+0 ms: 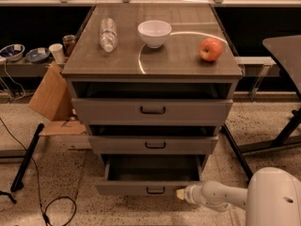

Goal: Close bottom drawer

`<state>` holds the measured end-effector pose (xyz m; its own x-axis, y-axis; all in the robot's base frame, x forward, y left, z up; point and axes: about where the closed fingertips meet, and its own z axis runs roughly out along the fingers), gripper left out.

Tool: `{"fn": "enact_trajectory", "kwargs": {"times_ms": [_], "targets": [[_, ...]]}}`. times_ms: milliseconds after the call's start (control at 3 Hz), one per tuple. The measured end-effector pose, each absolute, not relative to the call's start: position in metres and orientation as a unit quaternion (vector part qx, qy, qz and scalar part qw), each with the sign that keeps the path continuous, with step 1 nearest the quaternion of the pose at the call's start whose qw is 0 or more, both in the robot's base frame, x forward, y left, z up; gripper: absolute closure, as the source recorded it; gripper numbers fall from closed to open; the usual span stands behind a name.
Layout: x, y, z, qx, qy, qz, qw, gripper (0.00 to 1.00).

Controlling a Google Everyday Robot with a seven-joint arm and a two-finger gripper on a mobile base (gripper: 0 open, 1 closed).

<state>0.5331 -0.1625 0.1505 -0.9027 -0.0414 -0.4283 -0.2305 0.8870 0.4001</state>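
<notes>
The bottom drawer [141,188] is the lowest of three grey drawers in the cabinet. It stands pulled out, its dark box open to view, with a small black handle [155,190] at the centre of its low front. My gripper [180,193] is at the end of the white arm coming in from the lower right. Its tip is at the drawer front, just right of the handle.
On the cabinet top [183,55] stand a plastic bottle [107,34], a white bowl [154,33] and a red apple [210,49]. A cardboard box [49,95] and a black bar [27,157] are at the left. A black table leg [236,150] is at the right.
</notes>
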Motion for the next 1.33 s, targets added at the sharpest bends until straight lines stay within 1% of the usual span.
{"fn": "enact_trajectory", "kwargs": {"times_ms": [333,667,1000,1333], "targets": [[0.548,-0.167,0.154,-0.076,0.946,0.226,0.221,1.0],[0.56,-0.168,0.155,-0.087,0.935,0.235,0.252,1.0],[0.574,-0.159,0.156,-0.101,0.912,0.265,0.295,1.0],[0.583,-0.151,0.156,-0.105,0.897,0.292,0.315,1.0]]}}
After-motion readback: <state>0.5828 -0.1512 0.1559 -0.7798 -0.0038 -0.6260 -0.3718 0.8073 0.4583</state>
